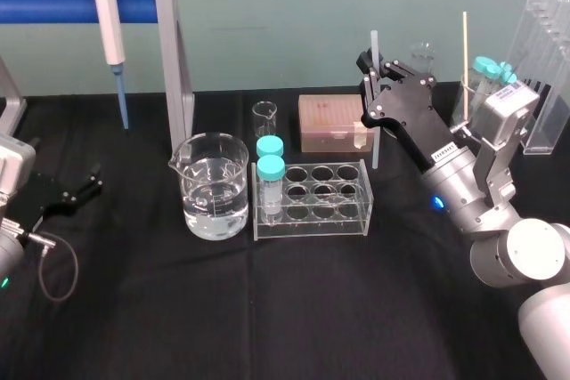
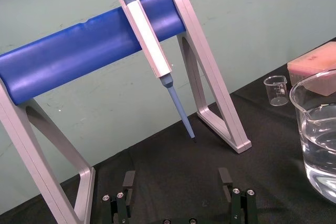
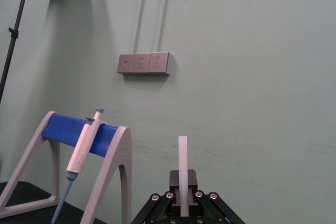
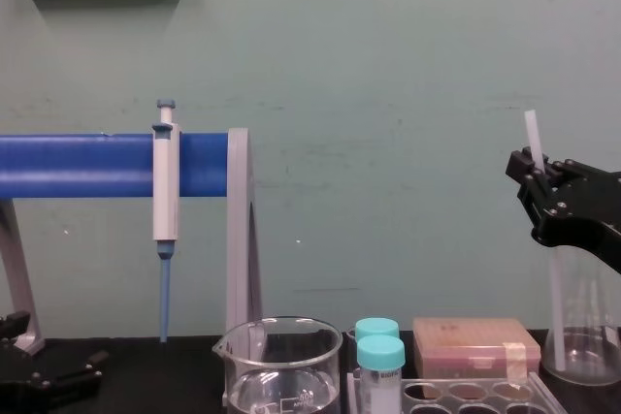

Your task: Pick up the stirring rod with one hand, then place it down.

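Rack (image 1: 321, 225), tip box (image 1: 331, 120) nr stirring rod (image 1: 375, 150)

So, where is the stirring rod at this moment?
In the head view the stirring rod stands upright on the right side, held in the right tool, just right of the pink tip box.

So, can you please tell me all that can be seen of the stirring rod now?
The stirring rod is a long, thin, straight stick, translucent white, looking like glass or plastic. It stands nearly upright, clamped on its upper part between the shut fingers of the right gripper, with a short piece sticking out above them. In the head view its lower end comes down by the right side of the pink box. Whether that end touches the table I cannot tell.
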Controlling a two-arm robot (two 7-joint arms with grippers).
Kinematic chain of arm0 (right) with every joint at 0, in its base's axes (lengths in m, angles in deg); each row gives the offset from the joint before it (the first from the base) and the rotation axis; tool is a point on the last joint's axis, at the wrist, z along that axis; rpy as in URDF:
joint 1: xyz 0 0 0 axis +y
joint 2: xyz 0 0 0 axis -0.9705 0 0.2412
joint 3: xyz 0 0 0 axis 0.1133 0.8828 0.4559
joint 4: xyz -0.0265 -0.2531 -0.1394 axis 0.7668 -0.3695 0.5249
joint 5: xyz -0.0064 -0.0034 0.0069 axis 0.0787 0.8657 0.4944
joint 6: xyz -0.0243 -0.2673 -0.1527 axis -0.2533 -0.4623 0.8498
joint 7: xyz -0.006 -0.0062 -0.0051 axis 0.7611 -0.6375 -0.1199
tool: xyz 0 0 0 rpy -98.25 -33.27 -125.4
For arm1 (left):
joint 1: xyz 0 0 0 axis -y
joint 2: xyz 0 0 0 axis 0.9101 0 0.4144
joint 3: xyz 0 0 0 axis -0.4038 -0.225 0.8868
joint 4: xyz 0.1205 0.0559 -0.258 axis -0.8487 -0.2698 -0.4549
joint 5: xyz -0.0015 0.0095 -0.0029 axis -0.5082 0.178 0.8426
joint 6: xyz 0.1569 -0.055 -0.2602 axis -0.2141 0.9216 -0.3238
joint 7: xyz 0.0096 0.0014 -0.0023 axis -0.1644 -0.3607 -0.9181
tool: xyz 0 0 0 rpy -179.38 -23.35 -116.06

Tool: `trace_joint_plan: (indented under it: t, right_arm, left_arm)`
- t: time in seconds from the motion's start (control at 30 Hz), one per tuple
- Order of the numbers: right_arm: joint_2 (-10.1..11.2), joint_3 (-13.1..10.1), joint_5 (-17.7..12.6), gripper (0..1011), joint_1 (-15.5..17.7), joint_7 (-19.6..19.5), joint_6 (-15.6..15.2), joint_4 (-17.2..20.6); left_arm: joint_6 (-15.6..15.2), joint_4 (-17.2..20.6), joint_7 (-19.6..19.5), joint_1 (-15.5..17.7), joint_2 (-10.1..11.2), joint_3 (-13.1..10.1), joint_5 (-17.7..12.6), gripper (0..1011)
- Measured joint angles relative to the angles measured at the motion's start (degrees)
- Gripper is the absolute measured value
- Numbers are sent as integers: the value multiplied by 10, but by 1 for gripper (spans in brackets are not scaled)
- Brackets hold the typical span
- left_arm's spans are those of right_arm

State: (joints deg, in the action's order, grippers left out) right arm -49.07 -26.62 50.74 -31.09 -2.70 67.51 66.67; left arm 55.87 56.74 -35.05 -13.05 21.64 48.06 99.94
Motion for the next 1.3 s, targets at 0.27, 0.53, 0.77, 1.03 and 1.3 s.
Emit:
trace_joint_plan:
  t: [0.27,0.53,0.77,1.03,1.3]
  right_arm:
    - [0,0,0,66,0,0,0,0]
    - [0,0,0,66,0,0,0,0]
    - [0,0,0,66,0,0,0,0]
    - [0,0,0,66,0,0,0,0]
    - [0,0,0,66,0,0,0,0]
  left_arm:
    - [0,0,0,0,0,0,0,1000]
    - [0,0,0,0,0,0,0,1000]
    - [0,0,0,0,0,0,0,1000]
    - [0,0,0,0,0,0,0,1000]
    - [0,0,0,0,0,0,0,1000]
